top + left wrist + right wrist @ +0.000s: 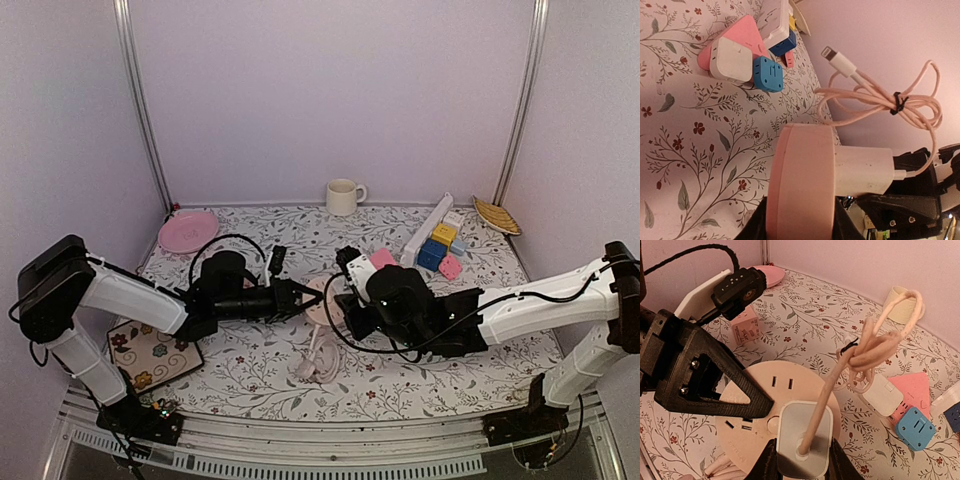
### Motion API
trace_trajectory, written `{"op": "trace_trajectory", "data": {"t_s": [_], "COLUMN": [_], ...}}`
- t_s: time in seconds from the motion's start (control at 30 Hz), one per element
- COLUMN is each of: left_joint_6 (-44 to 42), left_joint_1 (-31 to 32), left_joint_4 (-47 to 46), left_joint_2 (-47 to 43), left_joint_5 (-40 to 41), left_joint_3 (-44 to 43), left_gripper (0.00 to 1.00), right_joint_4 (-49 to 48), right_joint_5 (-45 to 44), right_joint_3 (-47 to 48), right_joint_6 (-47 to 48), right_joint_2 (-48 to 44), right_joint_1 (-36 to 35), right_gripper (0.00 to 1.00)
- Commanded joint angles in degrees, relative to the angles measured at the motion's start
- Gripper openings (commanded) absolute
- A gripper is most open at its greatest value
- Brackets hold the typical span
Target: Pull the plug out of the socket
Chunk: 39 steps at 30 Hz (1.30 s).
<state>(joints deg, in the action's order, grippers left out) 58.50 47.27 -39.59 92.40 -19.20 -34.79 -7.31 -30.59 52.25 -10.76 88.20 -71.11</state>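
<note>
While clamping the plug in the closed right gripper — seated mid-table in the socket, itself pinched by the left gripper — probably pull straight toward 3 o'clock, along its axis.

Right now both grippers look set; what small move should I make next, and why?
Probably pull the right gripper straight back, away from the face of the pink socket. It is clamped on the white plug, which sits flush in the socket, while the left gripper pinches the socket by its edge to brace it.
</note>
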Motion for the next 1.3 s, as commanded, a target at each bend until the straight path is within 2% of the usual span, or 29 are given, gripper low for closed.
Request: {"op": "trace_trajectory", "data": {"t_s": [0.0, 0.17, 0.33, 0.53, 0.6, 0.73, 0.83, 1.1, 1.17, 1.27], "left_joint_6": [-2.1, -3.0, -3.8, -4.7, -4.9, -5.1, -5.2, -6.8, -8.1, -10.7], "left_joint_1": [-1.3, -1.3, -1.5, -1.7, -1.8, -1.9, -1.9, -2.5, -3.6, -6.3], "left_joint_4": [15.3, 17.2, 18.5, 19.8, 20.1, 20.3, 20.4, 21.5, 22.2, 23.1], "left_joint_2": [2.4, 2.4, 2.1, 2.3, 2.3, 2.3, 2.3, 2.8, 2.3, 1.2], "left_joint_5": [11.6, 12.8, 14.4, 15.2, 15.6, 15.9, 16.4, 16.4, 15.8, 14.4], "left_joint_3": [1.0, 0.0, 0.2, -0.3, -0.5, -0.1, -0.2, -2.2, -3.1, -5.1], "left_gripper": [0.00, 0.00, 0.00, 0.00, 0.00, 0.00, 0.00, 0.00, 0.00, 0.00], "right_joint_4": [-11.2, -10.5, -9.2, -6.7, -6.8, -7.5, -7.5, -5.4, -3.9, 0.0], "right_joint_5": [9.4, 11.0, 4.6, 1.8, 3.7, 13.7, 15.2, 8.0, 6.2, 8.7], "right_joint_3": [3.2, 4.7, 7.0, 8.8, 7.7, 4.4, 4.3, 8.0, 7.6, 5.4], "right_joint_6": [-1.4, -2.5, 2.1, 5.1, 4.2, -1.8, -2.1, 1.4, 0.8, -3.7], "right_joint_2": [-7.4, -5.9, -4.5, -2.6, -4.7, -9.8, -10.6, -5.8, -6.1, -8.2], "right_joint_1": [-1.5, -1.7, -4.5, -5.5, -3.8, 1.4, 1.6, -3.0, -2.1, 3.2], "right_gripper": [0.06, 0.05, 0.05, 0.04, 0.04, 0.03, 0.03, 0.03, 0.03, 0.03]}}
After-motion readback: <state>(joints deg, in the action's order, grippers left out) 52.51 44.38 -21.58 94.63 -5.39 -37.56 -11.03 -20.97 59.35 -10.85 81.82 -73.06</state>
